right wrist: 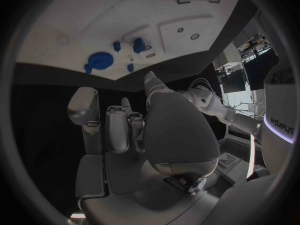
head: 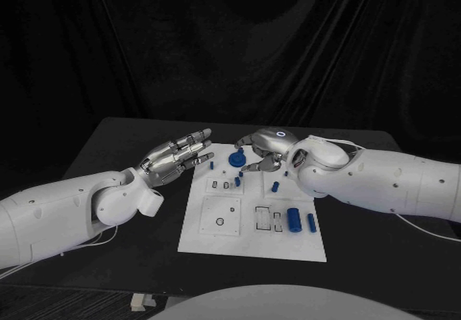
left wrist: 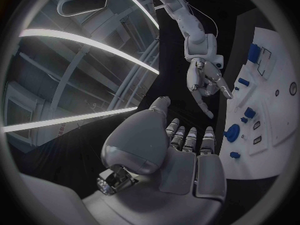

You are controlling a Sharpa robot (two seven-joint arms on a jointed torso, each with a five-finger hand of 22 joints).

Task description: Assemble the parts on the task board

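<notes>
Two hands meet above the far end of the task board.

The white task board [head: 252,235] lies mid-frame on the black desk [head: 125,143], blue parts [head: 294,220] on it. Left hand [head: 176,159], centre-left, holds nothing, fingers spread; right hand [head: 261,150] hovers beside a round blue part [head: 235,159], fingers curled inward, empty.

I see two bulky, glossy white arms with rounded shells, small dark screw holes and thin pale cables along them. The silver, many-fingered metal left hand [head: 176,157] has ribbed segments; the matching right hand [head: 261,148] carries a glowing blue-white ring.
</notes>
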